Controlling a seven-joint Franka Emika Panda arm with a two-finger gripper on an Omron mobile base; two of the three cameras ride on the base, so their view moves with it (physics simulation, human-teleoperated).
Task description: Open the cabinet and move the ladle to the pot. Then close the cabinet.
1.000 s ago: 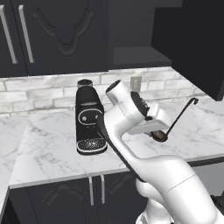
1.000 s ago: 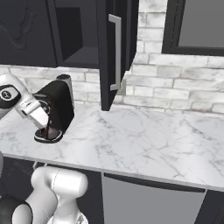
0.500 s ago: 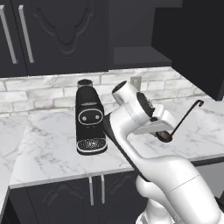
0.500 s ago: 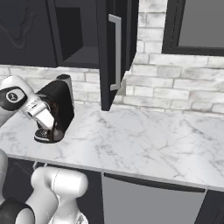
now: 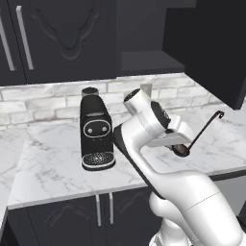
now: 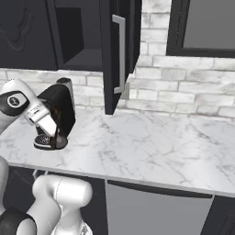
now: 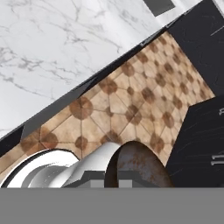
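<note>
The pincer (image 5: 177,146), right of centre in the left base view, pinches the ladle (image 5: 202,132) near its bowl, handle slanting up-right above the marble surface (image 5: 48,163). The cabinet (image 6: 120,50) stands open. Carrying it to the pot calls for keeping the hooked handle off the door.

Black cabinet (image 6: 117,55) — white-grey marbled counter (image 6: 151,147) — dark ladle (image 5: 199,135), rusty-brown bowl.

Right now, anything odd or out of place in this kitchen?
Not much. The cabinet door stands wide open over the counter. The hand holds the ladle by its bowl end, with the handle slanting up and away in mid-air. The coffee machine stands upright. Nothing looks spilled or damaged.
</note>
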